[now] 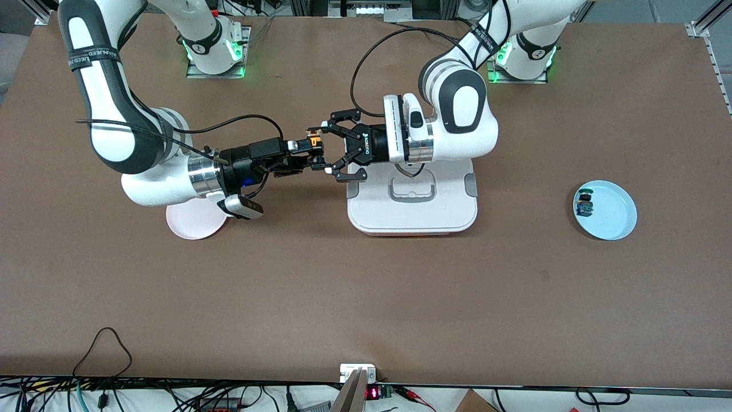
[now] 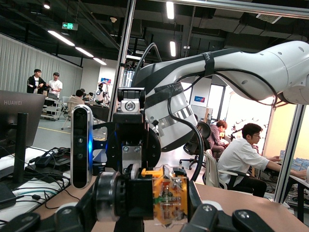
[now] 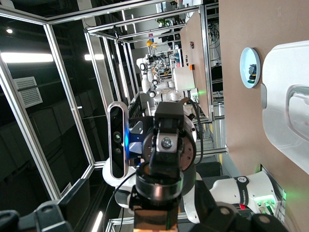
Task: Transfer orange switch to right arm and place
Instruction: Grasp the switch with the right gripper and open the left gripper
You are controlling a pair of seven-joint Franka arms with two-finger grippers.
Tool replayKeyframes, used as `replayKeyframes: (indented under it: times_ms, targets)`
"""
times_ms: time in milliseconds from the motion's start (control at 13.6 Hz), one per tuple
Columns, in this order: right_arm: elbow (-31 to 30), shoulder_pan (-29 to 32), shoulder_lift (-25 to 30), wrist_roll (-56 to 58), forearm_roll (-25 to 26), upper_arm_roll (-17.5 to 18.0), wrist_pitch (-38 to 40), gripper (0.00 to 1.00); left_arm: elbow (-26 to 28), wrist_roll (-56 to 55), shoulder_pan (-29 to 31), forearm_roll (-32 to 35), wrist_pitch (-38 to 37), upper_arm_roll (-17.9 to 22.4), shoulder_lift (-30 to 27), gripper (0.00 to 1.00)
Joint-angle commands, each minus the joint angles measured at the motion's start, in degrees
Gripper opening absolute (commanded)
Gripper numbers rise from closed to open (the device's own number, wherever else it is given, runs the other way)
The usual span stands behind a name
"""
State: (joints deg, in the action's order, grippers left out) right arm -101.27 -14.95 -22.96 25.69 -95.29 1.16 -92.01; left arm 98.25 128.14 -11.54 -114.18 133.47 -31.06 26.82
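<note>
The orange switch (image 1: 313,141) is held in the air between the two grippers, over bare table beside the white box. My right gripper (image 1: 314,151), slim and black on its silver wrist, is open around the switch. My left gripper (image 1: 327,147), with black open-link fingers, faces it with its fingers shut on the switch. In the left wrist view the switch (image 2: 166,195) shows its silver ring, black body and orange end between my left fingers (image 2: 208,212). In the right wrist view the switch (image 3: 157,193) fills the lower middle.
A white lidded box (image 1: 412,212) lies under my left wrist. A pink plate (image 1: 194,224) lies under my right forearm. A light blue plate (image 1: 615,214) toward the left arm's end holds the blue-and-green switch (image 1: 584,204). Cables run along the table's front edge.
</note>
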Motion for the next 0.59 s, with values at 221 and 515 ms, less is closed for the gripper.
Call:
replayKeyframes:
  times_ms: [221,515]
  targets:
    - [-1.8,1.2,1.3,1.0,1.5,0.2,2.1,0.91,0.0,2.3,-0.5,-2.6,0.5,0.2,-0.1,0.07]
    - [-1.8,1.2,1.4,1.0,1.5,0.2,1.9,0.87,0.0,2.3,-0.5,-2.6,0.5,0.2,-0.1,0.07]
